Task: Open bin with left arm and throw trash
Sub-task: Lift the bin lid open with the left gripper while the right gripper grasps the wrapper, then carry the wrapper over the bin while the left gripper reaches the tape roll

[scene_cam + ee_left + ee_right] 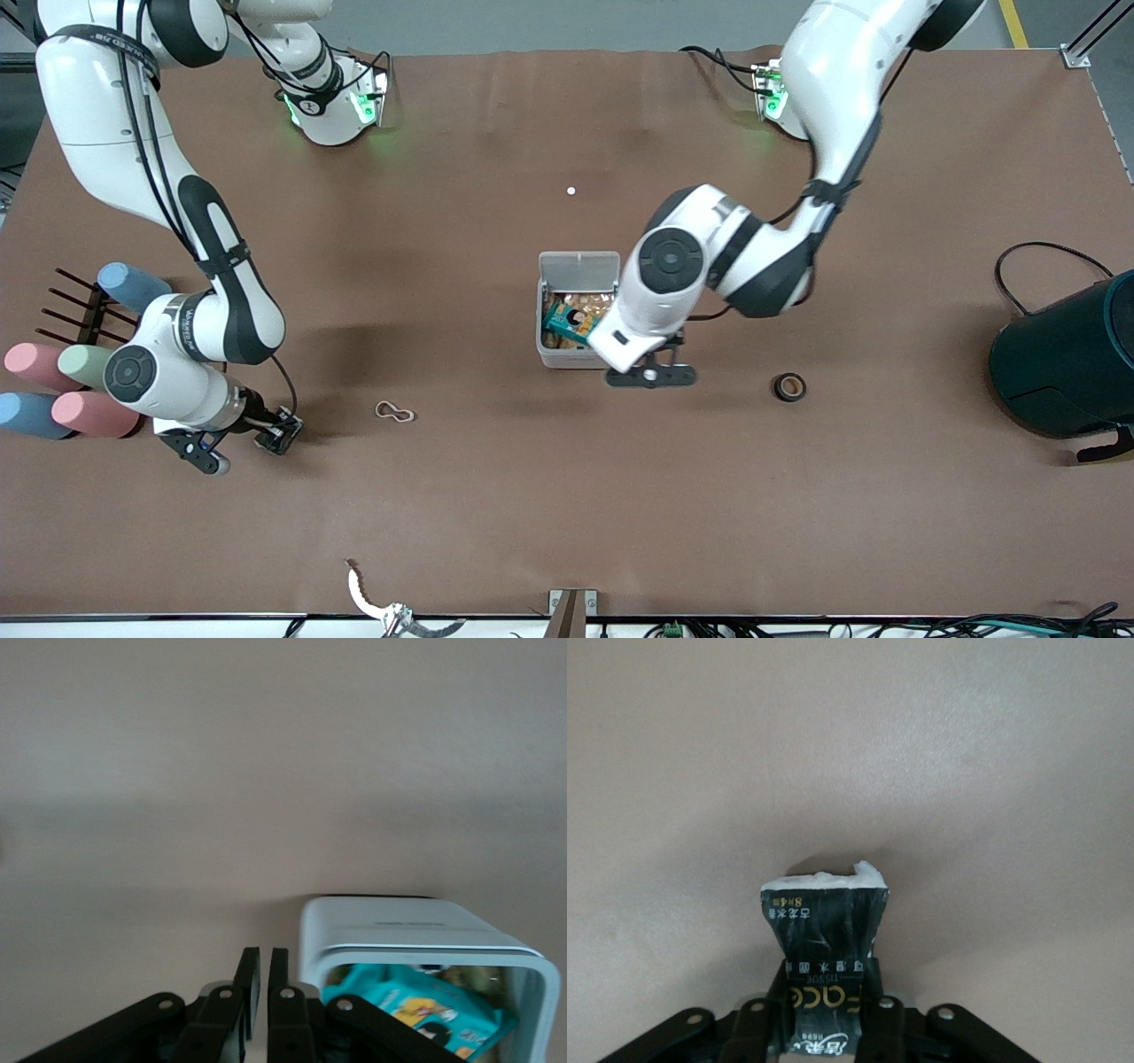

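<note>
The bin (576, 353) stands mid-table with its lid (579, 266) swung back, showing a teal packet (567, 321) and snacks inside. My left gripper (651, 374) is shut and empty, raised beside the bin's wall nearer the front camera; in the left wrist view (264, 979) the bin (390, 935) is next to it. My right gripper (270, 436) is shut on the crumpled black wrapper (824, 930), low over the table toward the right arm's end. The beige rubber-band loop (395, 411) and the black tape roll (789, 387) lie on the table.
A dark teal drum (1063, 354) stands at the left arm's end. A rack with plastic cups (62, 381) stands at the right arm's end. A tiny white dot (570, 190) lies farther from the front camera than the bin. A curved tool (381, 604) lies at the table's front edge.
</note>
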Robot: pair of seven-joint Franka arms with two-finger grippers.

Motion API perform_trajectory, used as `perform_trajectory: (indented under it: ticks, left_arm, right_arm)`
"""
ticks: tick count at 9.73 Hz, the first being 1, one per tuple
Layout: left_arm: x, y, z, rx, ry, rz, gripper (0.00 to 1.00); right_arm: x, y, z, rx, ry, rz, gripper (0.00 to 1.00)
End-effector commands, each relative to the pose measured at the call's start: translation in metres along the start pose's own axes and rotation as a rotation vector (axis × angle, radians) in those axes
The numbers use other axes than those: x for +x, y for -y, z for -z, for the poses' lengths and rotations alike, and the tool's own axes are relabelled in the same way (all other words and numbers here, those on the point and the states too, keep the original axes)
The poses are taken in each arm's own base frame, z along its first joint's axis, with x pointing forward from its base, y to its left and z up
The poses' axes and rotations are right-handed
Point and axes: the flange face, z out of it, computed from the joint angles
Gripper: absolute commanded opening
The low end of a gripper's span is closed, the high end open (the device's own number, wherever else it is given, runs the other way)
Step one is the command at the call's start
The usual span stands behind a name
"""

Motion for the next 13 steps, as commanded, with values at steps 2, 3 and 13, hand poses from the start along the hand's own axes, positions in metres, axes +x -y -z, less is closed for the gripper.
perform_trajectory:
  ticks: [2,3,13]
  left_arm:
    - [0.046,0.117,-0.024,0.036,0.032,-0.154,0.38]
    - [0.056,0.157,-0.054,0.032,0.014,-0.226,0.52]
    - [0.034,0.288,-0.165,0.025,0.003,-0.320,0.99]
  right_arm:
    - [-0.021,0.061,0.049,-0.021,0.065,0.001,0.00]
    - [-0.047,0.104,0.088,-0.049,0.098,-0.056,0.00]
    - [-0.362,0.367,0.169,0.077,0.198,-0.340,0.02]
